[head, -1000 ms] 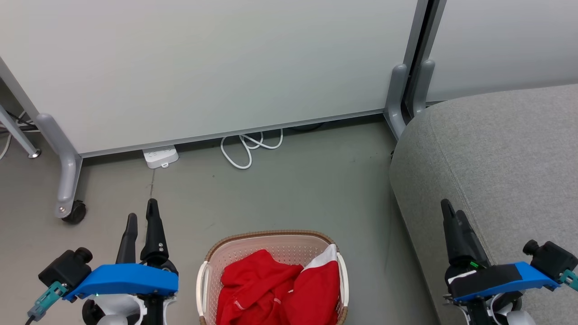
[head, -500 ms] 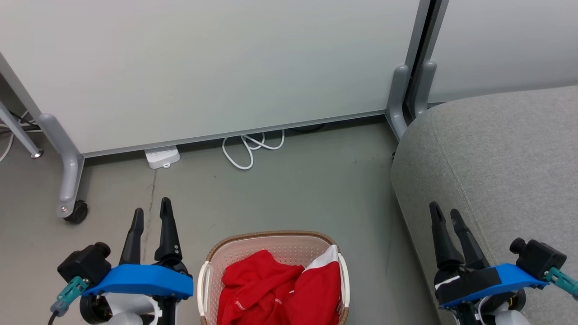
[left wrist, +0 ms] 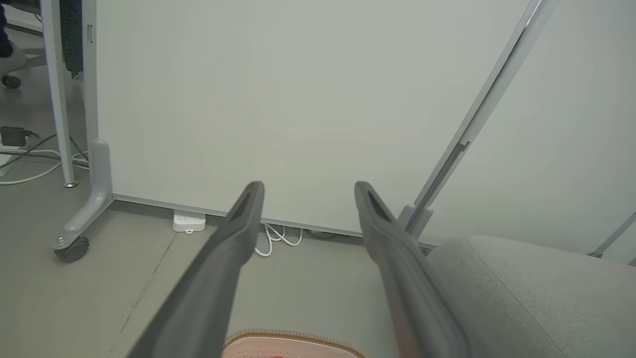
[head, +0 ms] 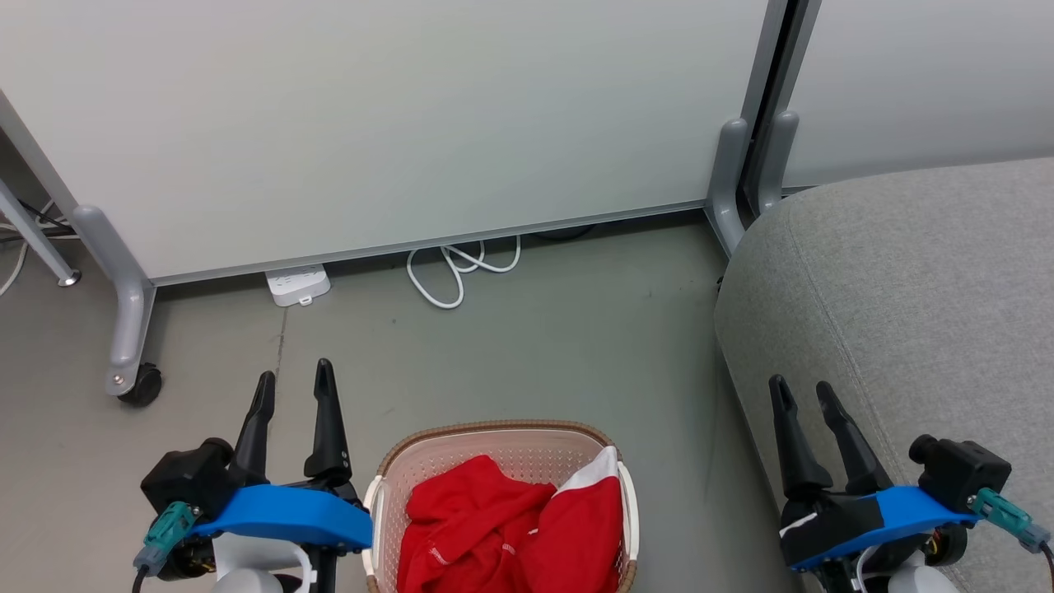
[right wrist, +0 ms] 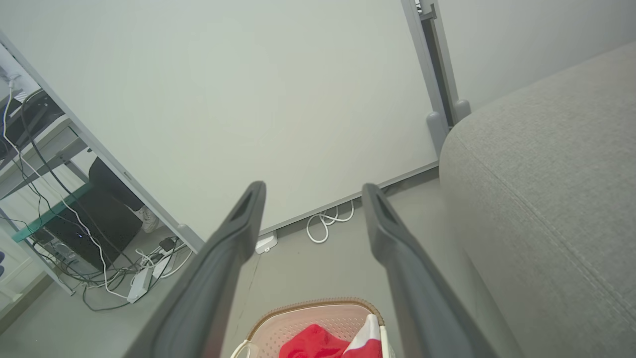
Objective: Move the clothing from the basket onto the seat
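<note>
The clothing (head: 510, 535) is seen crumpled inside the basket (head: 494, 430) at the bottom centre of the head view, red with a white panel raised against the right wall. The basket is stood on the grey floor (head: 560, 346) and is cut off by the lower edge of the frame. A strip of floor is seen between it and the rounded edge of the seat (head: 906, 288), by which the right side of the frame is taken up.

The left gripper (head: 295, 375) is held at the lower left, just beside the basket's left handle, its fingers spread apart and nothing gripped. The right gripper (head: 799, 387) is held at the lower right, over the seat's near edge, its fingers likewise parted and empty.

Further out, a pale partition panel (head: 370, 123) is stretched across the top of the frame. Its grey posts (head: 725, 181) are planted close to the seat's far corner, and a castor foot (head: 138, 385) is set at the left. A white power strip (head: 297, 285) and a looped white cable (head: 461, 268) are laid along the panel's base.
</note>
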Motion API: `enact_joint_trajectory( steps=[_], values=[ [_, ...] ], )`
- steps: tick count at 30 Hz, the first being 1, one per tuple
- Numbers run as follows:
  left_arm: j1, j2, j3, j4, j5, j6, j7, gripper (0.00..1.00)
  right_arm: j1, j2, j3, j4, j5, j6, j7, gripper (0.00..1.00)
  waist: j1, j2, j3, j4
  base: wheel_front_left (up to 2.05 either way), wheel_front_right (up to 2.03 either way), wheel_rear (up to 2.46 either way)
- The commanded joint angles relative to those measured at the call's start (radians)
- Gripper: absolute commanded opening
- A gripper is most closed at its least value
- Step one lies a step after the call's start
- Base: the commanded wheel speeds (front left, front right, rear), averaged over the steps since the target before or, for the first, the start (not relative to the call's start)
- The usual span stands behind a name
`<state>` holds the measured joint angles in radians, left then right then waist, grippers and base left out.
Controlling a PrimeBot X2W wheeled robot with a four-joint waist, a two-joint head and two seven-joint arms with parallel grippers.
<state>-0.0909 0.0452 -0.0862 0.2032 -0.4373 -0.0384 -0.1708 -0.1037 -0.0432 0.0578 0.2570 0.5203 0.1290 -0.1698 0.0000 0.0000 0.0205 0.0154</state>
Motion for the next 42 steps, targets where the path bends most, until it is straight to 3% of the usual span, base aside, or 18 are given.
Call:
enact_joint_trajectory(
  steps=[1, 42],
  values=[
    [-0.025, 0.006, -0.009, -0.004, 0.032, 0.002, -0.012, 1.00, -0.023, -0.008, 0.002, -0.002, -0.035, 0.002, -0.012, 1.00, 0.0000, 0.0000, 0.000, 0.000, 0.00, 0.00, 0.00],
    [-0.025, 0.006, -0.071, 0.026, 0.339, 0.009, -0.091, 1.00, -0.020, -0.010, 0.010, 0.032, -0.361, 0.003, -0.092, 1.00, 0.0000, 0.0000, 0.000, 0.015, 0.00, 0.00, 0.00]
  ],
)
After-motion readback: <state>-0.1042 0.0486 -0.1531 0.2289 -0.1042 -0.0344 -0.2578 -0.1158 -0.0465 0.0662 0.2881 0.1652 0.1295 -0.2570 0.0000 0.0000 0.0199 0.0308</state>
